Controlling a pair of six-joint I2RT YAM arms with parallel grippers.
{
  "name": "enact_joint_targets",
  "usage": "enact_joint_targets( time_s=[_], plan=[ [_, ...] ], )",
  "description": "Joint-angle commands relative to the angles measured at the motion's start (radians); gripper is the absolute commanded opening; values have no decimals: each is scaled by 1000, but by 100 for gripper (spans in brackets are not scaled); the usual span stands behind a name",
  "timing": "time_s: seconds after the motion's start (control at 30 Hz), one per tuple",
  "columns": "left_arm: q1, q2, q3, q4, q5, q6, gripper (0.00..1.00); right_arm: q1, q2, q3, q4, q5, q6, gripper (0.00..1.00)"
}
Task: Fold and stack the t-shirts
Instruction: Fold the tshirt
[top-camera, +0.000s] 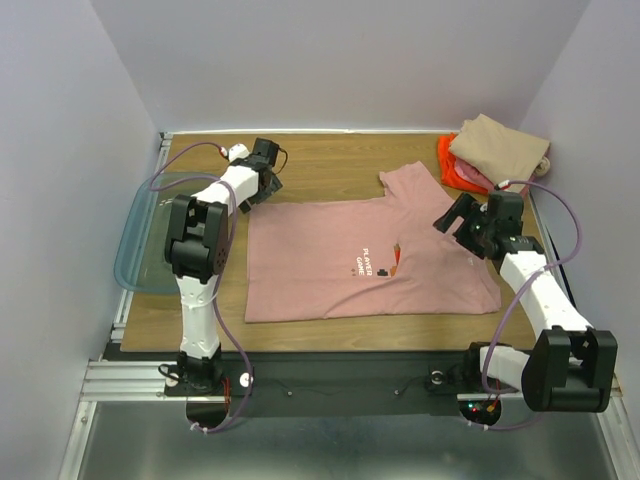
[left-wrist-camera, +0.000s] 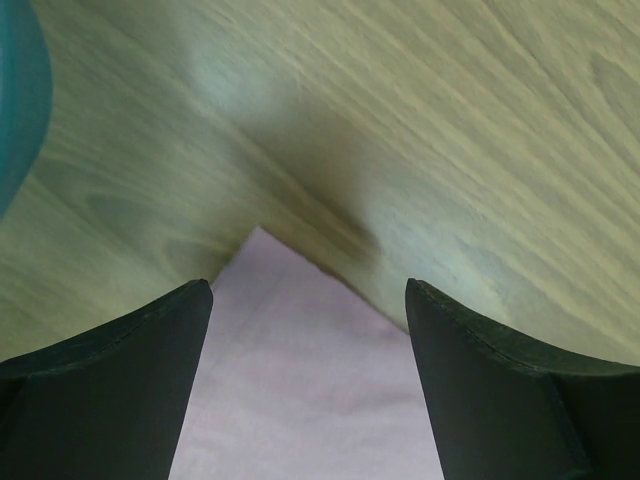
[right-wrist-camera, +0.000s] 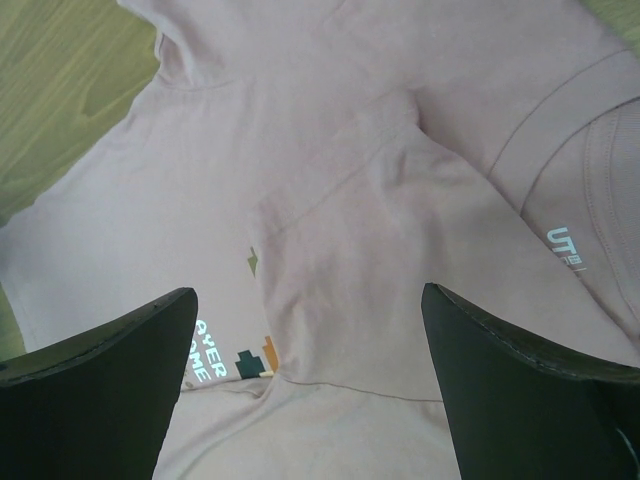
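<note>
A dusty-pink t-shirt (top-camera: 330, 260) with a small chest print lies spread on the wooden table (top-camera: 330, 165), one sleeve folded inward over the chest. My left gripper (top-camera: 258, 185) is open over the shirt's far left corner (left-wrist-camera: 300, 380), with cloth between its fingers. My right gripper (top-camera: 455, 222) is open above the folded sleeve (right-wrist-camera: 380, 270) near the collar, holding nothing. Folded tan (top-camera: 500, 148), pink (top-camera: 478, 176) and orange (top-camera: 452, 168) tees are stacked at the far right corner.
A clear teal bin (top-camera: 145, 235) sits on the table's left end; its rim shows in the left wrist view (left-wrist-camera: 18, 110). Walls close in on three sides. A metal rail (top-camera: 330, 375) runs along the near edge.
</note>
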Motion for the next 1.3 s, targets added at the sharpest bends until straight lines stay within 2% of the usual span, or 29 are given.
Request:
enact_joint_targets(
  time_s=[0.0, 0.07, 0.17, 0.23, 0.37, 0.53, 0.57, 0.67, 0.73, 0.77, 0.83, 0.9, 0.93, 1.1, 1.27],
  plan=[
    [27, 22, 86, -55, -56, -20, 87, -4, -1, 33, 50, -49, -39, 100],
    [28, 48, 110, -73, -58, -23, 83, -4, 5, 21, 55, -38, -40, 100],
    [28, 65, 106, -84, -61, -31, 83, -4, 16, 17, 56, -34, -42, 100],
    [28, 59, 81, -66, -27, -32, 79, -5, 18, 20, 58, -20, -40, 100],
    [27, 30, -11, -23, -1, -40, 79, -4, 27, 27, 58, -15, -36, 100],
    [27, 16, -63, 14, 7, -36, 71, -4, 35, 29, 61, -7, -29, 100],
    [27, 21, -62, 12, 4, -31, 65, -4, 36, 29, 62, -6, -31, 100],
    [27, 38, -52, 9, 18, -22, 56, -4, 50, 41, 67, 6, -31, 100],
    [27, 47, -51, 11, 28, -6, 42, -4, 68, 72, 75, 6, -37, 100],
    [25, 50, -51, 12, 39, 0, 30, -4, 97, 87, 76, 9, -37, 100],
    [25, 53, -52, 14, 47, 17, 21, -4, 128, 139, 90, 17, -31, 100],
    [25, 50, -69, 25, 59, 24, 2, 4, 195, 188, 102, 13, -34, 100],
    [25, 44, -83, 31, 65, 32, 0, 22, 223, 237, 101, 12, -45, 100],
    [25, 12, -115, 58, 73, 70, 0, 133, 376, 415, 99, 100, -97, 100],
    [24, -85, -176, 121, 81, 109, 0, 154, 626, 615, 95, 169, -140, 100]
  ],
)
